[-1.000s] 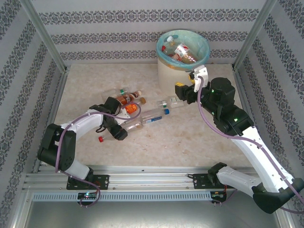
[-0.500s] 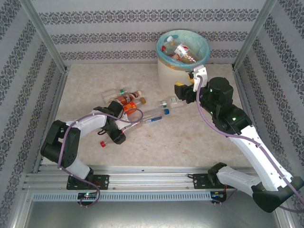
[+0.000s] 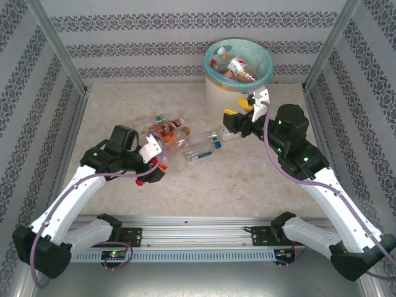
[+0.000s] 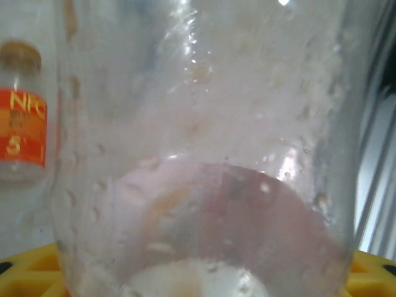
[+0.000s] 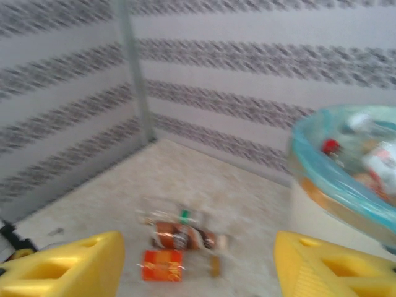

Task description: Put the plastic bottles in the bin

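The clear bottle (image 4: 204,136) is pinched in my left hand (image 3: 151,164), well off to the near-left of the bin (image 3: 213,102). Its wall looks slick and thin, so it may slip out on the carry, or clip my right hand (image 3: 236,125), which is spread empty just in front of the bin. The bin's teal liner holds several bottles (image 3: 235,65); more bottles (image 3: 170,130) lie on the desk (image 3: 247,179) left of it.

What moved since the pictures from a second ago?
The left gripper closed on a red-capped clear bottle and lifted it. The right gripper, open and empty, slid slightly left. The bin and the other bottles stayed put.
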